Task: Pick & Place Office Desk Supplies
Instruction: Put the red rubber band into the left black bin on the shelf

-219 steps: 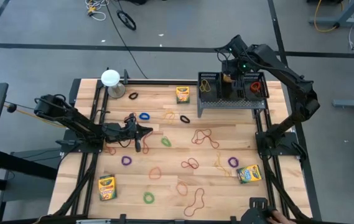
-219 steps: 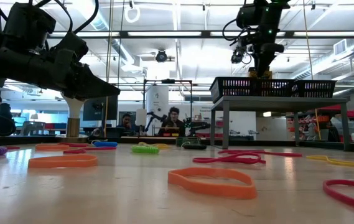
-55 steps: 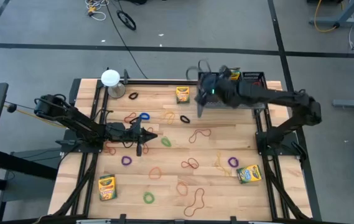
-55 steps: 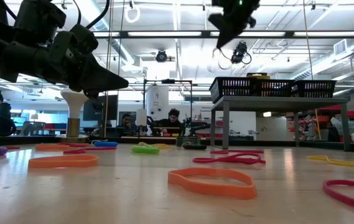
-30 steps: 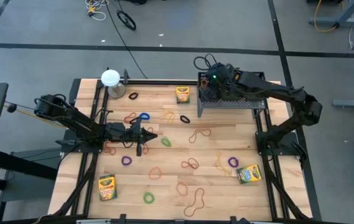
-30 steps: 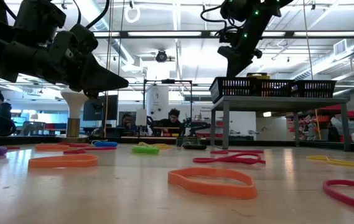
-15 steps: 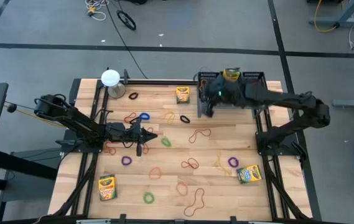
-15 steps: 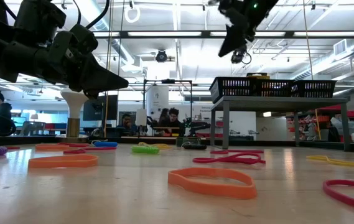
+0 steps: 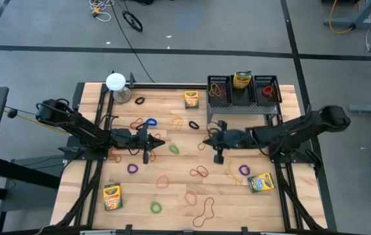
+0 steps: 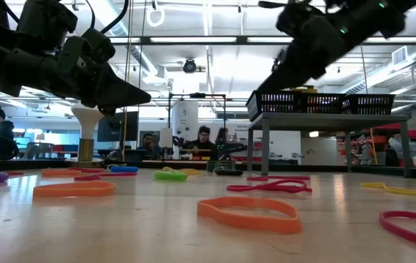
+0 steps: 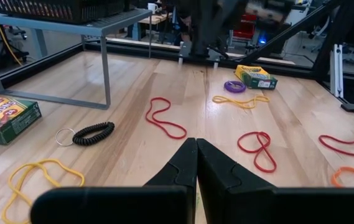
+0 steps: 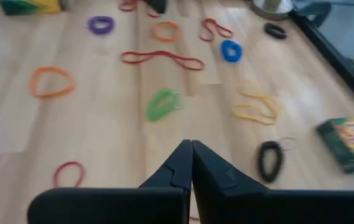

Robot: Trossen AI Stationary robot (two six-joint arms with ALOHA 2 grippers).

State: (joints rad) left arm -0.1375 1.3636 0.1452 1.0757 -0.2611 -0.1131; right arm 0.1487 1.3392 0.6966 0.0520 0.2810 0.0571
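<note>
One camera hangs above me and looks straight down on the whole wooden table, with the floor around it. Another sits at table-top height, close to an orange band, and faces level across the boards into the room behind. My left wrist camera looks forward past my closed left fingers, low over the wood, toward the mesh rack and my other arm. My right wrist camera looks down and ahead past my closed right fingers. All four share the band-strewn tabletop.
</note>
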